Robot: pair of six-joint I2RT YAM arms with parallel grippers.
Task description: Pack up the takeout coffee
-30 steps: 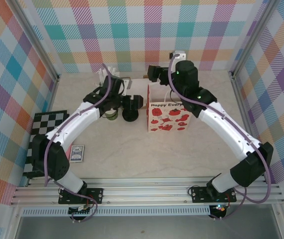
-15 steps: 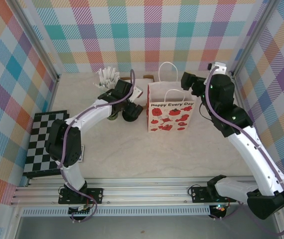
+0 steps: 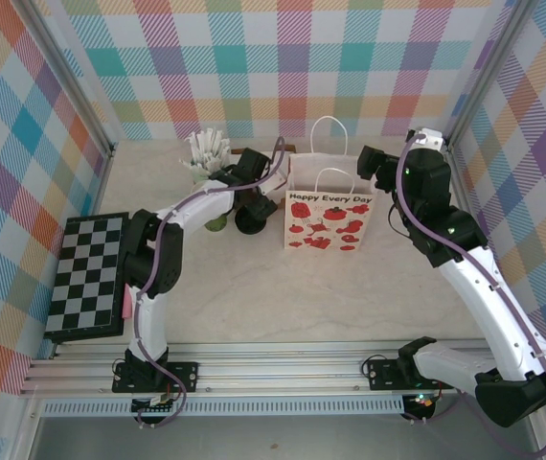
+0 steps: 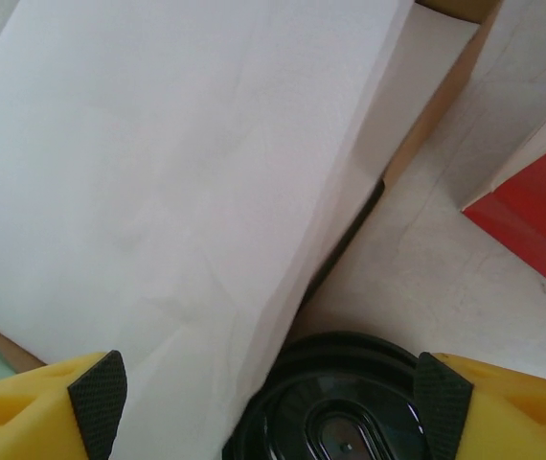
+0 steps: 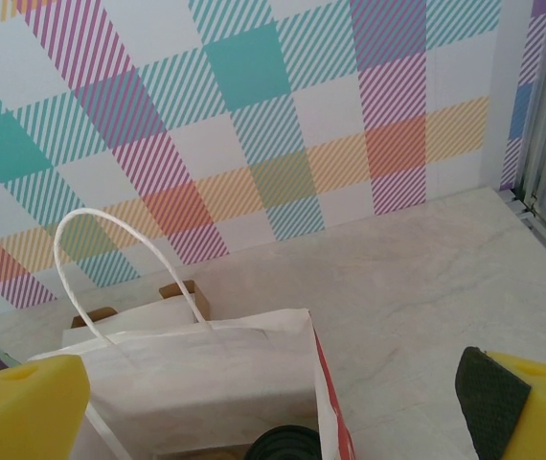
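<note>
The takeout coffee [image 3: 249, 222] stands on the table just left of the paper bag [image 3: 329, 225]; from above I see mostly its black lid. In the left wrist view the lid [image 4: 335, 407] lies low between my left gripper's [image 4: 269, 393] wide-open fingers. The right pad is at its rim and the left pad is well clear. My left gripper [image 3: 251, 203] hangs over it. My right gripper [image 3: 365, 158] is open and empty, above the bag's right rear corner. In the right wrist view, the bag's mouth [image 5: 206, 383] lies below that gripper [image 5: 259, 398].
A green cup stack [image 3: 217, 222] stands left of the coffee. A holder of white sticks [image 3: 208, 149] and a brown box of white paper [image 4: 158, 172] are behind. A chessboard [image 3: 86, 273] lies left. A black round rim [image 5: 287, 443] shows low in the bag; I cannot tell what it is.
My right arm has swung from over the bag's back left to its right side. My left arm has stretched farther back and right, uncovering the chessboard. The bag's handles now stand free.
</note>
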